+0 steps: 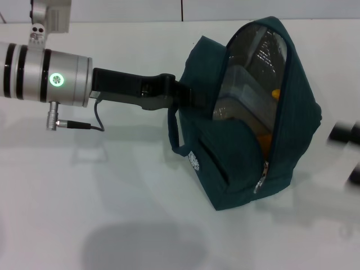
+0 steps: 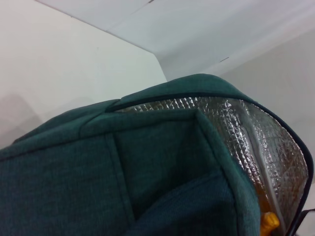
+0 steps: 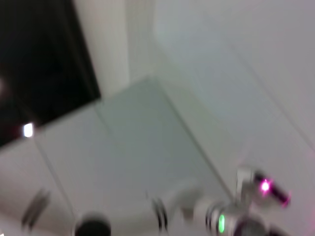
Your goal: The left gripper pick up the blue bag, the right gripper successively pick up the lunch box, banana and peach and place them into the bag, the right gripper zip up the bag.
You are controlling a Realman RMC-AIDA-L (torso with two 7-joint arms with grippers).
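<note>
Just ahead of the left gripper (image 1: 188,95), the blue bag (image 1: 292,129) stands propped open on the white table (image 1: 112,214), and we read the jaws as clamped on the bag's near rim or handle, though the fingertips themselves sink into the fabric. Inside the foil-lined mouth we see the lunch box (image 1: 247,90) lying pale and flat, with a yellow-orange patch beyond it that we take for the banana (image 1: 275,94). The right gripper (image 1: 346,146) is only a dark smear at the edge of the head view, well apart from the bag, and its jaws stand open.

We judge the packing nearly done, so the step in hand is either the peach or the zip. To do it well, we should hold the rim steady and taut, so the opening stays wide and the zipper pull (image 1: 262,179), low on the bag's front seam, is easy to reach.

No peach can be made out anywhere. The right wrist view is too blurred to help.
</note>
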